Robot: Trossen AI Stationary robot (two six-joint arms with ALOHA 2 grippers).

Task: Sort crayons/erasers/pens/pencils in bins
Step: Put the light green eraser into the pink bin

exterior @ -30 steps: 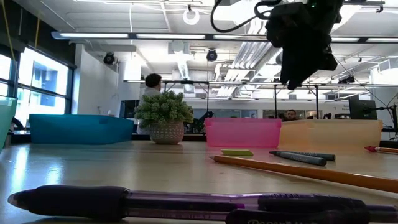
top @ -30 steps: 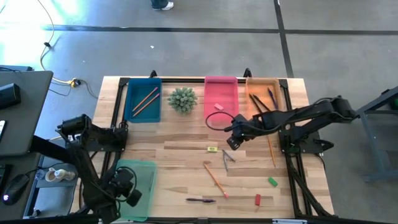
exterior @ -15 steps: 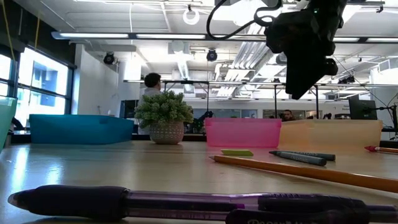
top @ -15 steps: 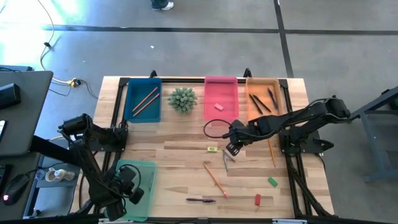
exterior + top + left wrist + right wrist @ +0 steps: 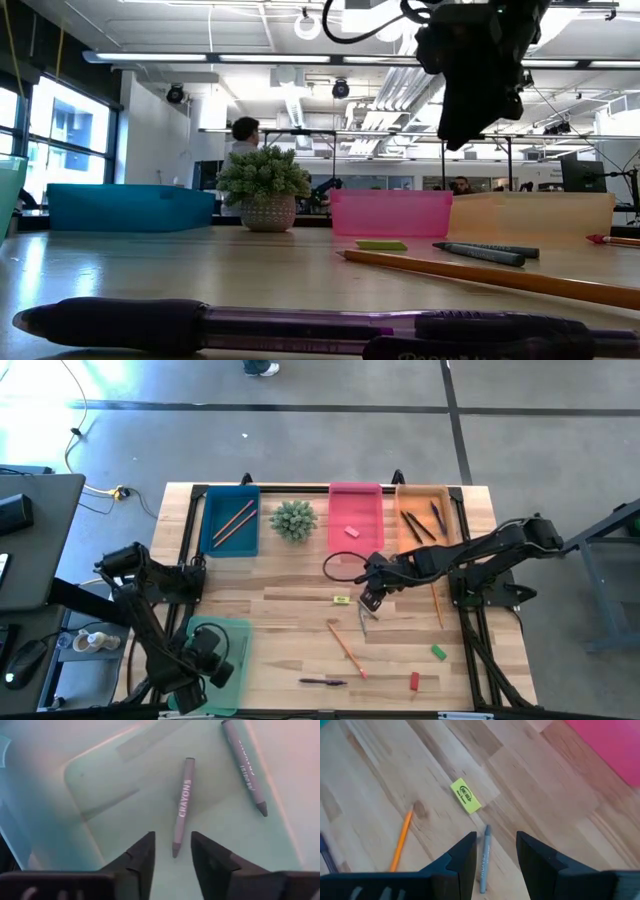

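At the counter's near left corner we see the left claw released over the light green bin, two crayons lying loose inside; toward the middle, the right claw hangs released above a grey crayon, a yellow eraser just beyond it.

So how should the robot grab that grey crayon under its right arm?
Judging by how the grey crayon lies flat on the table, pinch it mid-length from straight above, fingers across its thin width. The right tool hangs open over it.
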